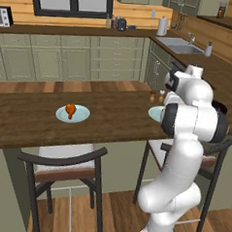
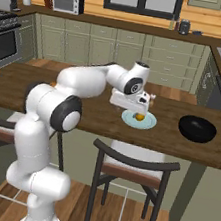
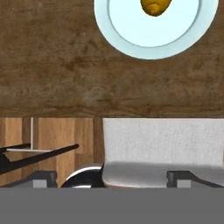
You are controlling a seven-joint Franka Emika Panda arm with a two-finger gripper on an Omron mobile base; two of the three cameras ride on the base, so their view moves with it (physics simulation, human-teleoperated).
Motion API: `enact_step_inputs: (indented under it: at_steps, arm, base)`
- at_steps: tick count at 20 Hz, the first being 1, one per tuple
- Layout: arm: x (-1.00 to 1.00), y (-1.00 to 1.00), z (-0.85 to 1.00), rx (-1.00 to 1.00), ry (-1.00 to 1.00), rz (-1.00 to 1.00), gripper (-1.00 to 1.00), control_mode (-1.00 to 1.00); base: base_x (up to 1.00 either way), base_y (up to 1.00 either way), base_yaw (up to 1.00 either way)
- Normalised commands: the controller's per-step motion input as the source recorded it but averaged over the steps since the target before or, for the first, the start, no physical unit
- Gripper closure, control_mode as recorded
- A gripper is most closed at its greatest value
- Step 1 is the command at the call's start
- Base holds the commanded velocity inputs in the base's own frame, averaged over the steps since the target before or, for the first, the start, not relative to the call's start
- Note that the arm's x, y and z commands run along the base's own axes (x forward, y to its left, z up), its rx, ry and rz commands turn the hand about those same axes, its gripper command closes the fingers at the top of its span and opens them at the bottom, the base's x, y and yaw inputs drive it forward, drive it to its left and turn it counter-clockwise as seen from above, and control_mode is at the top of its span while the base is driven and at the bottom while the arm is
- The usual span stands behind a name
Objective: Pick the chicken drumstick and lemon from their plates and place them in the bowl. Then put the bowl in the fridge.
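The lemon lies on a pale blue plate near the front edge of the wooden counter. My gripper hovers well above the counter's front edge, short of the lemon, open and empty. In the hand view the lemon and its plate sit at the top edge, and my fingertips stand wide apart at the bottom. The chicken drumstick rests on the other plate, further left on the counter. The black bowl stands empty to the right of the lemon's plate. The fridge is out of view.
Two dark-framed stools with pale cushions stand against the counter's front edge. Two small shakers stand behind the lemon's plate. Green cabinets, a sink and a stove line the far walls.
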Motion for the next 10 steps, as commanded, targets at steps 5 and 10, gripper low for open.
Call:
enact_step_inputs:
  at_steps: [5,10]
  arm:
    - [0.72,-0.01,-0.25,-0.01,0.07,0.00,-1.00,-1.00]
    - [0.56,-0.07,-0.43,-0.10,0.04,0.00,-1.00,-1.00]
  base:
    - [0.00,0.00,0.00]
    - [0.00,0.00,0.00]
